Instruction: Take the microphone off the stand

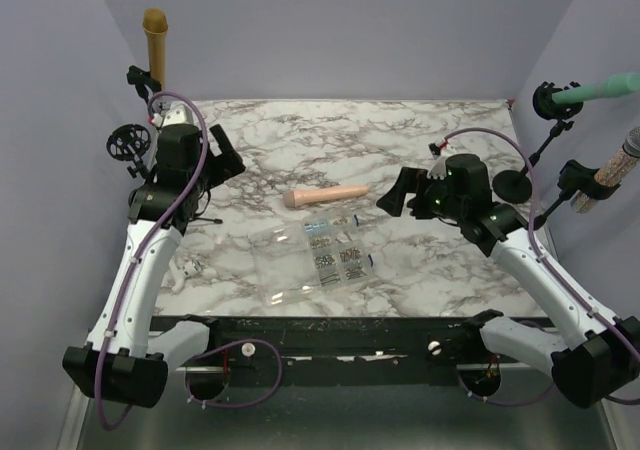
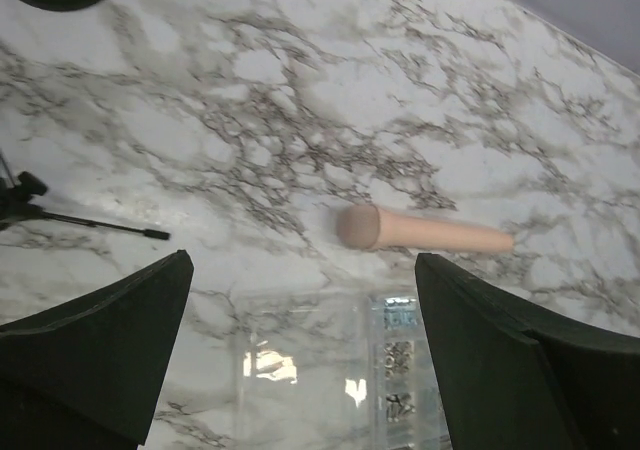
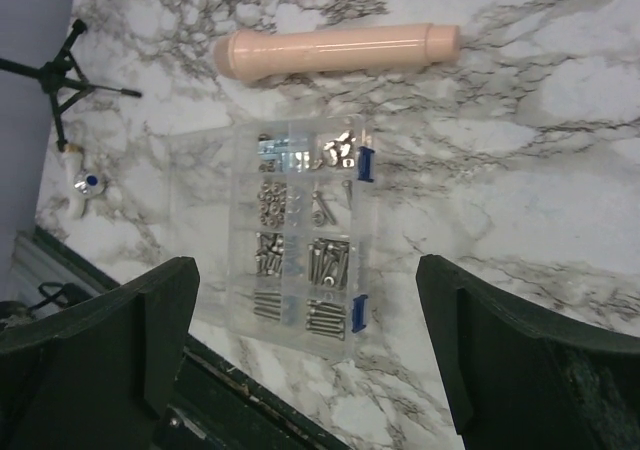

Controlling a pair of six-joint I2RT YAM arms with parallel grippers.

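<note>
Below me a clear plastic organizer box [image 3: 300, 240] lies flat on the marble table [image 1: 420, 140]. Its small compartments hold sorted screws, and two blue latches [image 3: 364, 165] sit on one long edge. Near the table's left front edge I see a small white figure [image 3: 85, 188] with a blue spot.

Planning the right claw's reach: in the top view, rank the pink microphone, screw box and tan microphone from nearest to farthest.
1. Pink microphone, lying just left of the right claw.
2. Screw box, toward the near edge.
3. Tan microphone, back-left corner.
</note>
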